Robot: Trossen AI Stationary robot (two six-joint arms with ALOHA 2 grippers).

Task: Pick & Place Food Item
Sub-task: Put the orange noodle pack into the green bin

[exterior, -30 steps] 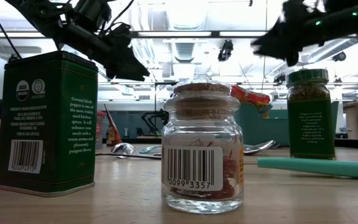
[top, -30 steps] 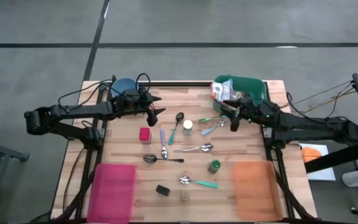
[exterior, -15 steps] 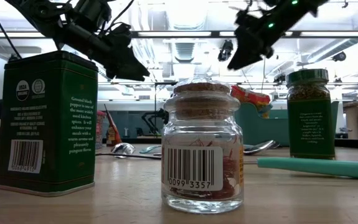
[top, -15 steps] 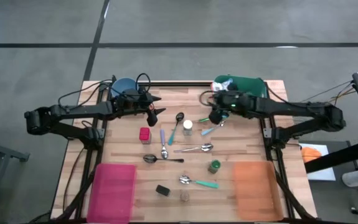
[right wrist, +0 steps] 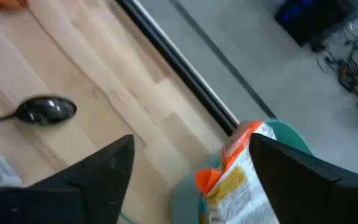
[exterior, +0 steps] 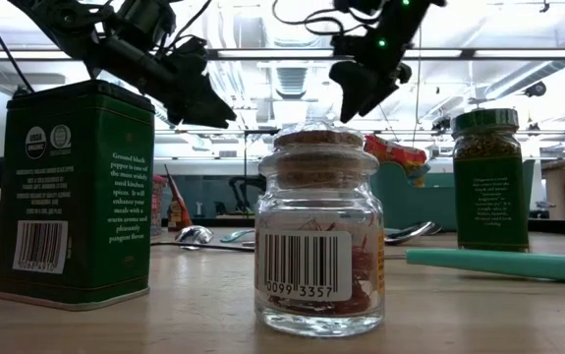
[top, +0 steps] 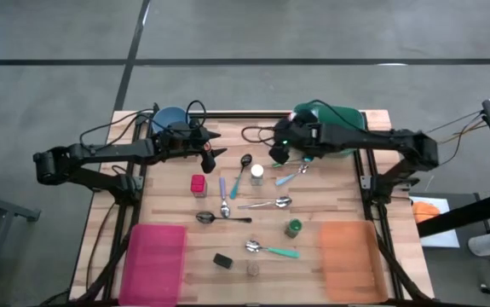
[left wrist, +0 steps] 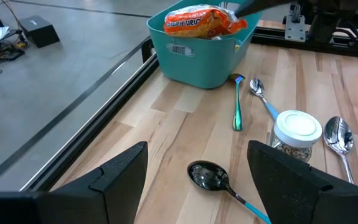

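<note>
The wooden tabletop (top: 168,205) is carrying a scatter of spoons, jars and trays, and at its far right corner a teal bin (left wrist: 197,46) is sitting with the food item in it: an orange ramen packet (left wrist: 203,22), lying across the top of the bin and poking above its rim. It is showing a crinkled plastic wrapper, orange with white and yellow printing. I am judging it light and soft on the outside, with a brittle noodle block inside that could crack under a hard squeeze; the wrapper looks slick, so a gentle pinch across the raised edge or the narrow side of the packet seems the best hold.

The right gripper (top: 280,152) is hanging above the far edge of the tabletop, just beside the bin toward the middle, its fingers spread wide and carrying nothing. The left gripper (top: 210,151) is waiting over the far left part of the tabletop near a blue bowl (top: 170,117), fingers also apart and empty.
</note>
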